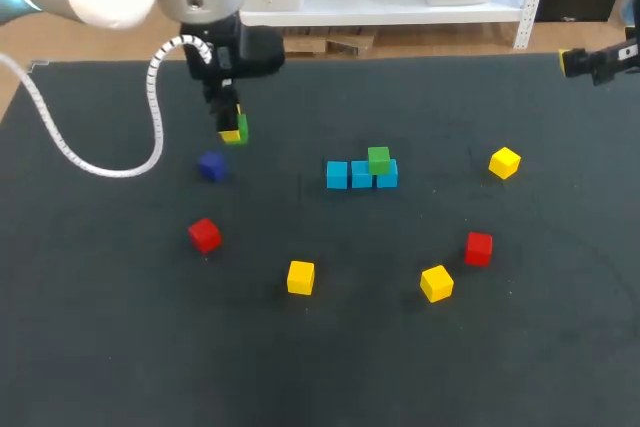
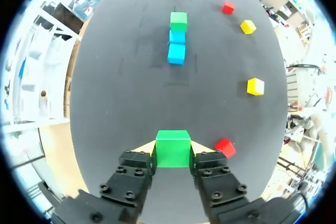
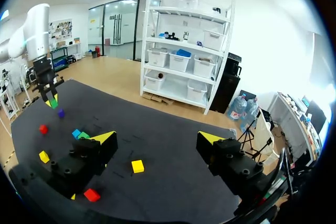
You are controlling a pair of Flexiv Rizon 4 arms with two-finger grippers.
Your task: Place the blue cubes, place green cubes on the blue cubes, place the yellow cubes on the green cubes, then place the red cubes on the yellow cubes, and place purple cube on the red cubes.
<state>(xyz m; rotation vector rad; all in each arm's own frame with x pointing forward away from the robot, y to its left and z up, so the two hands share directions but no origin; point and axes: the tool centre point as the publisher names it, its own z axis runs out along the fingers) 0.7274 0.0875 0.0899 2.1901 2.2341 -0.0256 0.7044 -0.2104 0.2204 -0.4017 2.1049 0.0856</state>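
My left gripper (image 1: 232, 128) hangs above the table's back left, shut on a green cube (image 2: 172, 148). A row of blue cubes (image 1: 361, 175) lies mid-table, and a second green cube (image 1: 378, 159) sits on its right part. The purple cube (image 1: 210, 167) rests just below the left gripper. Two red cubes (image 1: 204, 235) (image 1: 478, 248) and three yellow cubes (image 1: 300, 277) (image 1: 436, 283) (image 1: 504, 162) lie scattered. My right gripper (image 1: 590, 63) is at the far right edge, open and holding nothing (image 3: 157, 140).
The dark table mat (image 1: 120, 347) has free room along the front and at the far left. Ahead of the left gripper, the blue row (image 2: 176, 45) lies in line with its fingers.
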